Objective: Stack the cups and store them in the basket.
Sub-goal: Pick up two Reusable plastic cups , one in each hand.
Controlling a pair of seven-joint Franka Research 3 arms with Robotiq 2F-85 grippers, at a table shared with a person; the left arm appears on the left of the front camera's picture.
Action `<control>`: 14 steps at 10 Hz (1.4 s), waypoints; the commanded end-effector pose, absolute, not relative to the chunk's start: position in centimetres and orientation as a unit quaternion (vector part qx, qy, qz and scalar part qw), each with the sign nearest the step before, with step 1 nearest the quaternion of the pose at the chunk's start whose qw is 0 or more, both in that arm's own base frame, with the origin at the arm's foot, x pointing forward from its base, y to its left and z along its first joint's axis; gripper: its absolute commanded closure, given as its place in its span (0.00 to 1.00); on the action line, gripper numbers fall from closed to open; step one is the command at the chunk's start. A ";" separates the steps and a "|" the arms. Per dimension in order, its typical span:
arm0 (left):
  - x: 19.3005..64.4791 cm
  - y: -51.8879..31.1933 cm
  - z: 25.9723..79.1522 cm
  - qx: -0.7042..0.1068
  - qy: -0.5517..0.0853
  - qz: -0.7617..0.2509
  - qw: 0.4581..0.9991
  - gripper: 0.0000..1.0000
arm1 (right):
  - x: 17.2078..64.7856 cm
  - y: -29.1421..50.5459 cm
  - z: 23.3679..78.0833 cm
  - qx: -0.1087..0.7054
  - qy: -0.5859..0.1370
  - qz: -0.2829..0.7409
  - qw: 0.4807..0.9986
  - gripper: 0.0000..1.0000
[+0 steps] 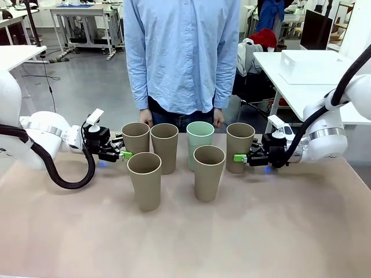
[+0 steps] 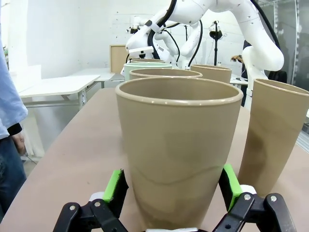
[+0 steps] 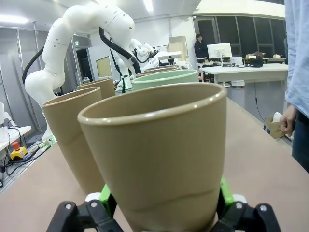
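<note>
Six cups stand upright on the table. The back row holds a tan cup (image 1: pixel 136 136), a second tan cup (image 1: pixel 164 147), the mint green cup (image 1: pixel 200 142) and another tan cup (image 1: pixel 240 145). Two more tan cups (image 1: pixel 145 180) (image 1: pixel 208 172) stand in front. My left gripper (image 1: pixel 131 150) (image 2: pixel 173 186) is open and straddles the back-left cup (image 2: pixel 178 145) low down, a green pad on each side. My right gripper (image 1: pixel 241 155) (image 3: pixel 164 193) is open astride the back-right cup (image 3: pixel 159 154) in the same way. The white basket (image 1: pixel 307 66) sits on a side table at the far right.
A person in a light blue shirt (image 1: pixel 182 52) stands at the far edge, hands (image 1: pixel 146 117) hanging just behind the cups. The brown table (image 1: pixel 185 243) has free room in front of the cups. Both arms lie low at the table's sides.
</note>
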State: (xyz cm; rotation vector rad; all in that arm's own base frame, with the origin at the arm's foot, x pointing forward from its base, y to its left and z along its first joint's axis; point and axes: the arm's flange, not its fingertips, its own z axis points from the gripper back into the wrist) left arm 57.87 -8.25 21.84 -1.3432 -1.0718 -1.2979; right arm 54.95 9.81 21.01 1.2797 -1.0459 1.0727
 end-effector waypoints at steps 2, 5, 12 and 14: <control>57.6 -9.2 21.8 -0.555 -0.450 -0.515 0.473 0.00 | 55.3 10.4 21.3 0.542 -0.439 0.442 0.564 0.00; 57.3 -10.1 21.4 -0.550 -0.445 -0.522 0.477 0.00 | 55.2 10.5 21.2 0.544 -0.440 0.438 0.564 0.00; 57.2 -10.7 21.4 -0.544 -0.456 -0.516 0.479 0.00 | 55.1 10.8 21.1 0.544 -0.437 0.440 0.565 0.00; 57.1 -10.5 21.5 -0.548 -0.455 -0.522 0.468 0.19 | 55.1 10.7 20.9 0.545 -0.438 0.441 0.563 0.20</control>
